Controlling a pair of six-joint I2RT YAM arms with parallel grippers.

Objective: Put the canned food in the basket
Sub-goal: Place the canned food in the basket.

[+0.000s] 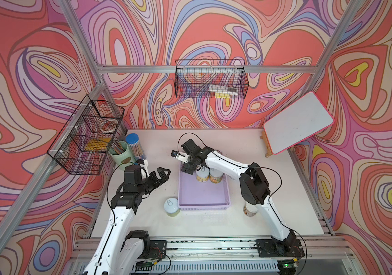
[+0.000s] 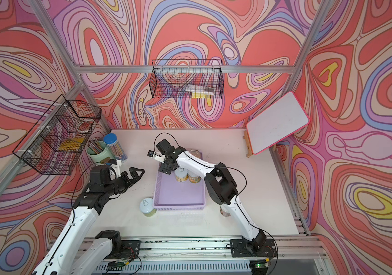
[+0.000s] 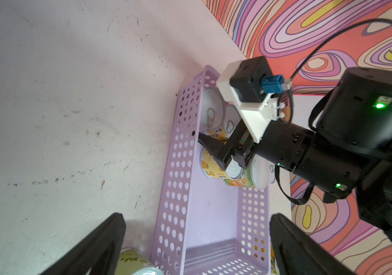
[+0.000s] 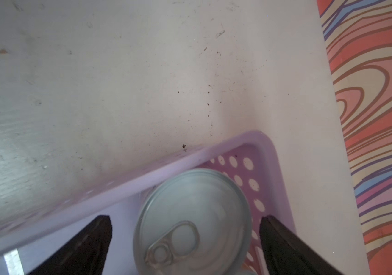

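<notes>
The lavender basket lies mid-table, with several canned food tins standing at its far end. My right gripper hangs open over the basket's far corner. Its fingers stand either side of a pull-tab tin without gripping it. My left gripper is open and empty, above the table left of the basket. A green-labelled tin stands outside the basket's near left corner. Another tin stands right of the basket, half hidden by my right arm.
A mint pencil cup and a blue-capped pencil tube stand at the back left. Black wire baskets hang on the left frame and the back wall. A pink-edged whiteboard leans at the back right.
</notes>
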